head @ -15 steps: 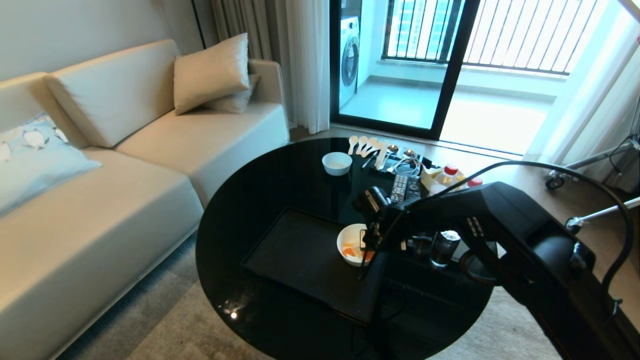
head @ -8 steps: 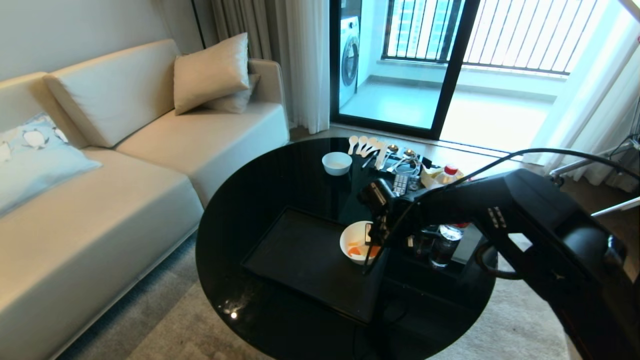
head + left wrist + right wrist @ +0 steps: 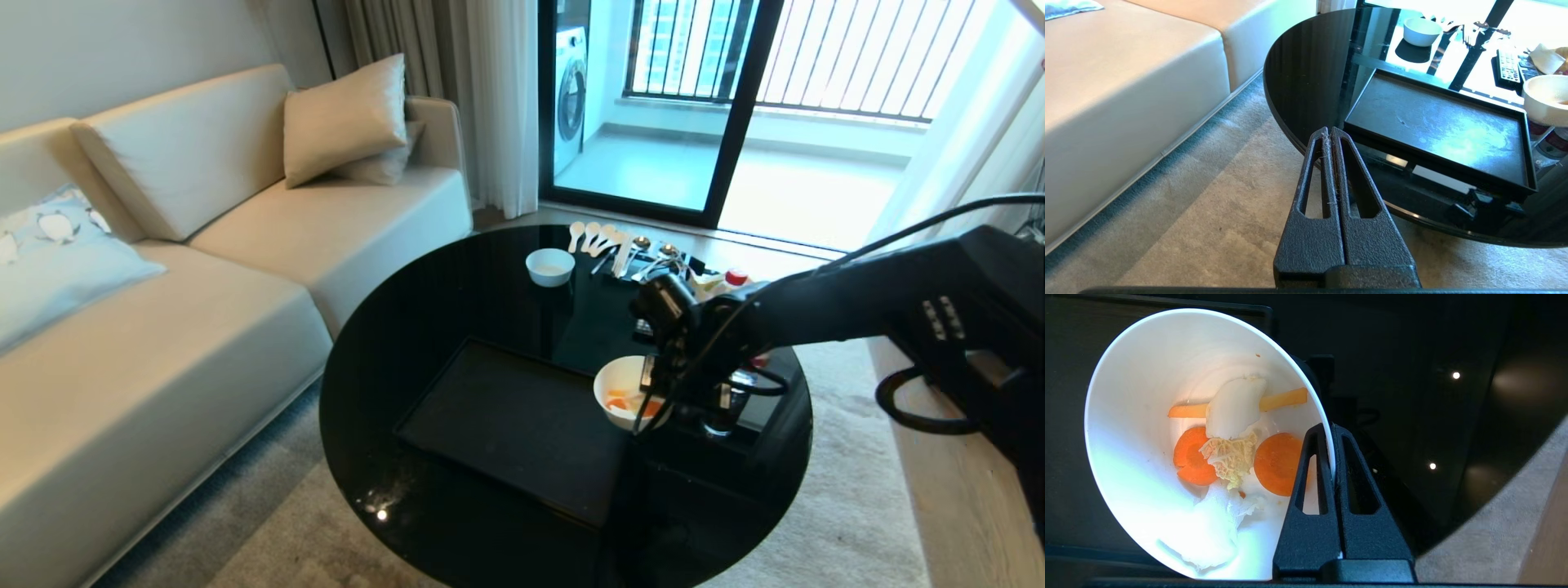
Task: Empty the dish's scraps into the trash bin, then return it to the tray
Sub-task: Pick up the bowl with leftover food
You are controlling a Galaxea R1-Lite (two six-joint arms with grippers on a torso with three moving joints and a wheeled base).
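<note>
Living room w/ cream sofa (image 3: 204, 245) on left, balcony door behind, round glossy black tabletop (image 3: 457, 286) in middle. On tabletop: black tray (image 3: 506, 425), bare, toward near side. Right pincer (image 3: 649, 392) clamped on rim of the dish (image 3: 622, 388), one finger inside, one outside, jaws narrowed to the wall's thickness, per right wrist view (image 3: 1331, 457). Dish held in the air off the tray's right edge, beside bottles and clutter at tabletop's right side. Scraps (image 3: 1233, 449) inside: two orange carrot rounds, a pale orange strip, a white chunk, a crinkly pale-yellow leaf bit, more white bits lower down; in head view only orange & pale specks (image 3: 627, 403). Dish (image 3: 1180, 437) seen tilted in the wrist cam, scraps resting in the bottom. Smaller white bowl (image 3: 549, 266) at far side of tabletop, spoons (image 3: 600, 238) fanned out just beyond it. Left pincer (image 3: 1331, 134) parked low beside the tabletop's edge, over carpet (image 3: 1208, 212), fingers pressed together, nothing between them. Trash bin not made out in any view.
</note>
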